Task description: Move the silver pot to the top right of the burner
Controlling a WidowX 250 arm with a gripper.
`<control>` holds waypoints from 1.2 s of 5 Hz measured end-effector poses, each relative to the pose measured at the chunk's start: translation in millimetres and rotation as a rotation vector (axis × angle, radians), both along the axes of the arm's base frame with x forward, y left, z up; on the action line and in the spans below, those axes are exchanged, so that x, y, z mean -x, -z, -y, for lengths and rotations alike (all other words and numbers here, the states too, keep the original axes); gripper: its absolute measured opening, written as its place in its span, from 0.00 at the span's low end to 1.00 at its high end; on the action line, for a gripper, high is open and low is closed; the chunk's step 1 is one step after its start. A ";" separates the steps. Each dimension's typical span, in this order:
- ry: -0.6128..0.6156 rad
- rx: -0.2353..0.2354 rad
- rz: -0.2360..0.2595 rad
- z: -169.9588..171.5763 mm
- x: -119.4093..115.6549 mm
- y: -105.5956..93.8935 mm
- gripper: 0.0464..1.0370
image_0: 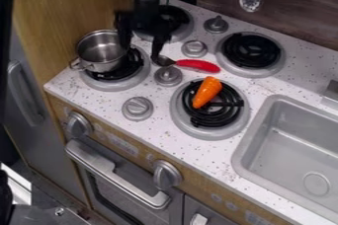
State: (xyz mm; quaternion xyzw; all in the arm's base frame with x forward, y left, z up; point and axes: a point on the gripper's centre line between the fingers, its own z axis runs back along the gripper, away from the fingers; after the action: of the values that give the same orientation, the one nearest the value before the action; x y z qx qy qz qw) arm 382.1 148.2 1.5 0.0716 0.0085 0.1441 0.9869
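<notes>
Four round burners [278,66]: you look down on black coils set in smooth grey rings, two by two.
Speckled white counter [155,128]: flat, flecked with dark dots, with pale brown wood-grain facing along its front.
Shiny silver metal pot [96,61]: your task's thing stands upright on the near left burner, set toward the far left of its coil. It is round and straight-walled, its rim a thin bright circle, its inside brushed with soft grey reflections; a small handle juts out at its lower left.
Black two-finger gripper [141,47]: you have it hanging at the pot's right side, fingers spread apart, one by the pot's right rim, the other near the red-handled utensil. The arm above partly covers the far left burner. You cannot tell whether the near finger touches the rim.
Red-handled utensil [198,65]: smooth, rounded handle, dark head, lying between the burners.
Orange carrot [207,92]: tapered and smooth, resting on the near right coil.
Ridged grey knobs [137,108]: four stand among the burners, squat and round.
Grey sink [247,142]: rounded corners, matt walls, circular drain.
Light brown wood panel [72,9]: upright, vertically grained, beside the pot.
</notes>
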 end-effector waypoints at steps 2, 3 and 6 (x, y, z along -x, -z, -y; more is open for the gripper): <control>-0.053 0.030 0.050 -1.6 -8.1 -23.4 0.96; -0.081 0.029 0.048 -14.4 -10.9 -19.6 0.96; -0.135 0.095 -0.081 -22.0 -0.9 46.2 0.95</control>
State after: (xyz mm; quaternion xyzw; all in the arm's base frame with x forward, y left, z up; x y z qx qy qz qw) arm 383.0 170.2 -44.7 0.0297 0.0599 0.2065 0.9762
